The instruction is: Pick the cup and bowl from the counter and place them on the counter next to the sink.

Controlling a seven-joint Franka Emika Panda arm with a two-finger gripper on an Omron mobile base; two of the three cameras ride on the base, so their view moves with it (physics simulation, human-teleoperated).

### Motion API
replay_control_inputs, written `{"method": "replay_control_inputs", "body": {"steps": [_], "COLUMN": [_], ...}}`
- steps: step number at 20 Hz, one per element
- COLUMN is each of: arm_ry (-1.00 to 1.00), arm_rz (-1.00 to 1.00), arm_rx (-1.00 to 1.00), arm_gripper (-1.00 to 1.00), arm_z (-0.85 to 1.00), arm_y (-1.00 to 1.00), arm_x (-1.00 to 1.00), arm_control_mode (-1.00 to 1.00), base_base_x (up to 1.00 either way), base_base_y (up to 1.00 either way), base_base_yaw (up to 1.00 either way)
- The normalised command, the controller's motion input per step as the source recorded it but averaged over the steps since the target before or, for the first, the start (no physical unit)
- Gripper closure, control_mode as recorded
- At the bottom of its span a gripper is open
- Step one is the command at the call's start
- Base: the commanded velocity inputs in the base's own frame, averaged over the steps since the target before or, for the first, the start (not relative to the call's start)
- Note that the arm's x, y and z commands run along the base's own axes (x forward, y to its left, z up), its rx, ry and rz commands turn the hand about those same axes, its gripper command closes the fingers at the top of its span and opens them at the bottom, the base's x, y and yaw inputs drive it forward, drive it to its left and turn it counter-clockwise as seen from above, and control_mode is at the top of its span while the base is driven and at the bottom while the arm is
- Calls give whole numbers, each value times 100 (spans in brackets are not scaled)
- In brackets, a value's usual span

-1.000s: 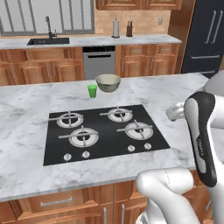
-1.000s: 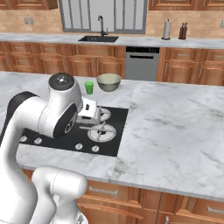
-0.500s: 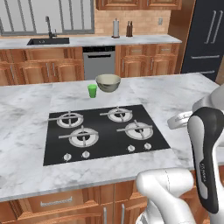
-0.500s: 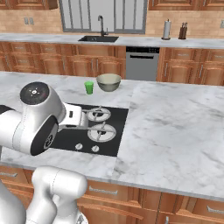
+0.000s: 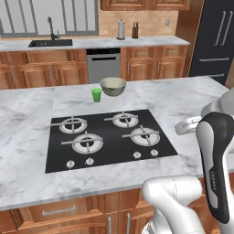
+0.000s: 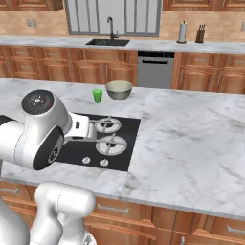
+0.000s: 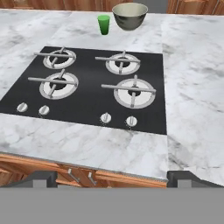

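White marble with grey lines makes up the big counter (image 5: 27, 137) in the middle of the kitchen. A black cooktop (image 5: 107, 139) with four burners sits flat in it. Far behind, along the back wall, there is another counter with the black sink (image 6: 107, 42) and its tall dark faucet (image 6: 111, 27).

The bowl (image 5: 113, 86) is next in size. It is round and deep, grey-green outside and pale inside. It stands upright on the marble just past the far edge of the cooktop. The small green cup (image 5: 96, 94) stands right beside it, close but not touching as far as I can tell.

The gripper (image 7: 112, 177) is pulled back near the front edge of the counter, well apart from the cup and bowl. Its two dark tips stand spread wide at the bottom of the hand view, with nothing between them.

I think the job has hardly begun. Nothing is picked up yet. Both the cup and the bowl are far from the sink. The arm must reach over the cooktop, grab one, carry it to the sink counter, then come back for the other.
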Motion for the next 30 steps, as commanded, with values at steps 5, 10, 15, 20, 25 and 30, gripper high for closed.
{"method": "replay_control_inputs", "body": {"steps": [5, 10, 15, 20, 25, 30], "arm_ry": [0, 0, 0, 0, 0, 0], "arm_rz": [0, 0, 0, 0, 0, 0], "arm_rx": [0, 0, 0, 0, 0, 0], "arm_gripper": [-100, -100, -100, -100, -100, -100], "arm_z": [0, 0, 0, 0, 0, 0], "arm_y": [0, 0, 0, 0, 0, 0], "arm_x": [0, 0, 0, 0, 0, 0], "arm_control_mode": [100, 100, 100, 100, 100, 100], "base_base_x": [-28, -97, -79, 0, 40, 13], "base_base_y": [0, 0, 0, -74, -100, -100], "base_base_yaw": [0, -1, 0, -1, 0, 0]}}
